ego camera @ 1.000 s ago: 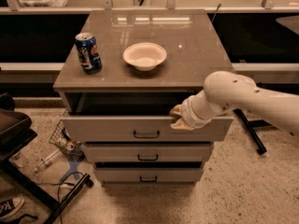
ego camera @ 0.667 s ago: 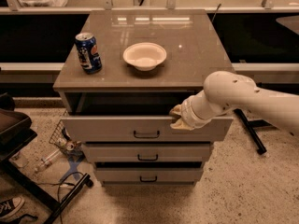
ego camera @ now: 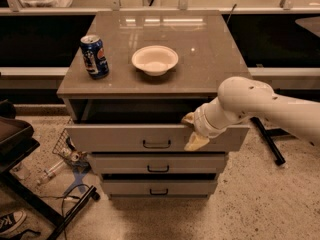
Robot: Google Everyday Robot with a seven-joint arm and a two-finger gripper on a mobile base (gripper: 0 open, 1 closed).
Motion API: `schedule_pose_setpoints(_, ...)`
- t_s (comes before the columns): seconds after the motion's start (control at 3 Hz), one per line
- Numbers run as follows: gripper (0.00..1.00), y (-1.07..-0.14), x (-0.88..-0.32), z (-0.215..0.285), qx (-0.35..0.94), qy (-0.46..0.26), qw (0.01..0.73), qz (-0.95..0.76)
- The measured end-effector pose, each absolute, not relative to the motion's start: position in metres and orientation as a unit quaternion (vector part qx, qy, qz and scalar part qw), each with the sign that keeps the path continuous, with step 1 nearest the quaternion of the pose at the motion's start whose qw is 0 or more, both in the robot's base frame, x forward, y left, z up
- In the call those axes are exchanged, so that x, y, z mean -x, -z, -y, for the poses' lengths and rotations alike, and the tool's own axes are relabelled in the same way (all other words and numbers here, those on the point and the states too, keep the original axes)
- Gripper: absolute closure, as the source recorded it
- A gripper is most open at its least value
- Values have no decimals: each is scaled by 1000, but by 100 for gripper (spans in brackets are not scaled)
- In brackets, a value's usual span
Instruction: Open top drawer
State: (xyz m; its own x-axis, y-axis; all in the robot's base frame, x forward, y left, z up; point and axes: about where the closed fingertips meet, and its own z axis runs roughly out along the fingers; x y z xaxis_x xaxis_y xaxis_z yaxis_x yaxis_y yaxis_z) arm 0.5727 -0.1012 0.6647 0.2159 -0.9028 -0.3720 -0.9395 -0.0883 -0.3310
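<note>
Claw (ego camera: 193, 131) sits on the right end of the top drawer (ego camera: 115, 136). It's opened wide over the front panel's top edge, one finger (ego camera: 189, 118) behind the lip and the other down the front. The drawer's partway out, front facing the camera, long axis running left-right. Its handle (ego camera: 156, 144) is just left of the claw. Bowl (ego camera: 155, 59) and can (ego camera: 94, 56) are up-left, well apart from it.

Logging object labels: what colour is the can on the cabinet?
The can is blue, camera view; the gripper is at the top drawer front.

Gripper (ego camera: 192, 130) blocks top drawer's (ego camera: 115, 137) right rim; left free.
</note>
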Motion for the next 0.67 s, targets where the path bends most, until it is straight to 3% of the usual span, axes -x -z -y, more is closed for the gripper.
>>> schedule_pose_setpoints(0.33,0,-664,-572,100,737,-37,255,-625)
schedule_pose_setpoints(0.67,0,-664,-572,100,737,-37,255,-625)
